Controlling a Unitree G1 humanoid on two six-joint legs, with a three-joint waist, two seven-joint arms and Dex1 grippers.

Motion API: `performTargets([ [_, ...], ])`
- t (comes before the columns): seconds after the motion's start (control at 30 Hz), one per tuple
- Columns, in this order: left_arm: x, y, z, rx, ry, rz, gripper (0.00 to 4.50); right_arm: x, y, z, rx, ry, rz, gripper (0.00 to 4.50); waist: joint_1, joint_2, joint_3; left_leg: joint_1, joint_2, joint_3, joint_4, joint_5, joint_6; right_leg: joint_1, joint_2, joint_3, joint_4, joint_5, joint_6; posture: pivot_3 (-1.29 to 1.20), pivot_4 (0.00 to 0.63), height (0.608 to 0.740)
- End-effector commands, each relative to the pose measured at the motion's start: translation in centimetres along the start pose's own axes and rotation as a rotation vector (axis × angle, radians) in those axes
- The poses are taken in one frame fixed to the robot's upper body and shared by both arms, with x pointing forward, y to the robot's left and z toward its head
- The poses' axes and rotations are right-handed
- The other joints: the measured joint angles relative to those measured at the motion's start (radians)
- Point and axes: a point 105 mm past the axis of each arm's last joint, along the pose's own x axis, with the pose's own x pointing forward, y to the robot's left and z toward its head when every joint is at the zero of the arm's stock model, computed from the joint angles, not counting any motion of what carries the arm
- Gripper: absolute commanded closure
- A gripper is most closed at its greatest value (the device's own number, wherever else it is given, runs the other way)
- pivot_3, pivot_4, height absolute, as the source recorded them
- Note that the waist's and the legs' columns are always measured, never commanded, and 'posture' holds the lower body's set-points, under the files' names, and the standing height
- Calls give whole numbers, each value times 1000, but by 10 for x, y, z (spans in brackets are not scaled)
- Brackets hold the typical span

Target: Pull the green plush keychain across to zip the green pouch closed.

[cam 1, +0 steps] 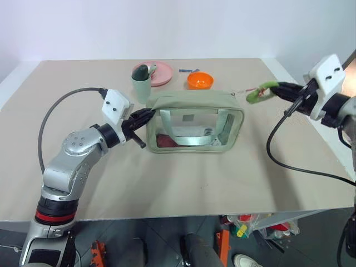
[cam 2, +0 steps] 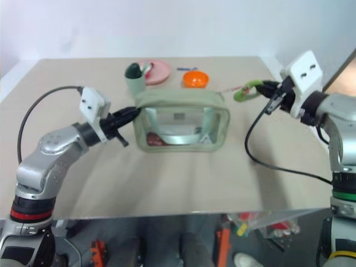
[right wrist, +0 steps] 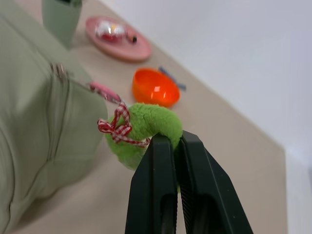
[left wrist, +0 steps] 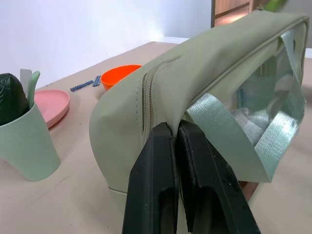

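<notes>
1. The right gripper (cam 1: 276,88) was clamped on the green plush keychain (cam 1: 260,93), fingers pressed together on the fuzzy ring, which hung in the air above the table (cam 1: 167,178).
2. From the keychain a thin cord ran back to the near end of the green pouch (cam 1: 194,121); the pouch stood just past the keychain, away from the right gripper.
3. The pouch's top zipper looked drawn shut along its length.
4. The left gripper (cam 1: 146,115) pinched the pouch's opposite end, its fingers (left wrist: 161,185) tight together on the fabric beside the strap handle (left wrist: 229,131).
5. Beyond the left gripper stood a sage-green cup (cam 1: 141,83), touching the pouch's far corner or just beside it.
6. Farther off lay a pink plate (cam 1: 161,73) and an orange bowl (cam 1: 199,80).
</notes>
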Motion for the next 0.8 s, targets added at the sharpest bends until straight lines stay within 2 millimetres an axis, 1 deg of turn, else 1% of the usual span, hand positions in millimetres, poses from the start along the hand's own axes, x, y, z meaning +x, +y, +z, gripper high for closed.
performTargets([
  [0.03, -6, 13, 12, 39, -49, 70, 4500, 2, 31, -21, -25, 85, 37, 4454, 0, 0, 0, 0, 0, -1, 0, 0, 0, 0, 0, 0, 0, 0, 0, 0, 150, 740],
  [0.07, -5, 13, 13, 42, -49, 69, 4500, 3, 37, -28, -14, 104, 41, 4454, -2, 0, 0, 0, 0, 0, 0, 0, 0, 0, 0, 0, 0, 0, 0, 0, 150, 740],
  [0.2, -3, 10, 13, 56, -49, 56, 4500, 10, 68, -61, -82, 194, 100, 4454, -3, 0, 0, 1, -1, 2, 1, 0, 0, -1, 0, 3, 1, 0, 1, 0, 150, 740],
  [0.23, -2, 9, 13, 58, -50, 55, 4500, 12, 77, -66, -73, 195, 124, 4454, -3, 0, 0, 1, 0, 2, 1, 0, 0, 0, 0, 2, 1, 1, 1, 0, 150, 740],
  [0.33, -2, 10, 14, 60, -50, 56, 4500, 18, 89, -75, -94, 197, 144, 4454, -3, 0, 0, 2, 0, 3, 2, 0, 0, 0, 1, 3, 1, 2, 0, 0, 150, 740],
  [0.47, -2, 9, 13, 60, -48, 56, 4500, 25, 91, -81, -133, 184, 133, 4454, -3, 0, 0, 2, 0, 3, 2, 1, 0, 0, 1, 3, 1, 3, 1, 0, 150, 740],
  [0.57, -2, 7, 11, 50, -40, 48, 4500, 26, 89, -80, -134, 161, 115, 4454, -3, 0, 0, 2, 0, 3, 2, 1, 0, 1, 0, 3, 1, 3, 1, 0, 150, 740],
  [0.63, -4, 4, 10, 0, -48, 27, 4500, 25, 81, -74, -66, 107, 81, 4454, -3, 0, 0, 2, 0, 3, 2, 1, 0, 0, 1, 3, 1, 3, 1, 0, 150, 740],
  [0.67, -4, 4, 11, -27, -55, 23, 3779, 23, 74, -70, -23, 80, 53, 4500, -3, 0, 0, 2, 0, 3, 2, 1, 0, 1, 1, 3, 1, 3, 1, 0, 150, 740],
  [0.7, -5, 4, 11, -42, -55, 12, 3494, 19, 66, -63, 41, 35, 34, 4176, -2, 0, 0, 1, 0, 2, 2, 1, 0, 1, 1, 3, 1, 3, 1, 0, 150, 740],
  [0.73, -6, 4, 10, -40, -50, 6, 3332, 15, 61, -56, 79, -3, 30, 3847, -2, 0, 0, 1, 0, 2, 2, 1, 0, 1, 0, 3, 1, 3, 1, 0, 150, 740],
  [0.77, -8, 6, 10, -44, -45, 3, 2689, 10, 58, -48, 103, -47, 45, 3298, -2, 0, 0, 1, -1, 2, 3, 1, 0, 1, 0, 3, 1, 3, 1, 0, 150, 740],
  [0.8, -9, 7, 11, -46, -42, -1, 2647, 5, 55, -41, 124, -82, 54, 3267, -2, 0, 0, 1, -1, 2, 3, 1, 0, 1, 0, 3, 1, 3, 1, 0, 150, 740],
])
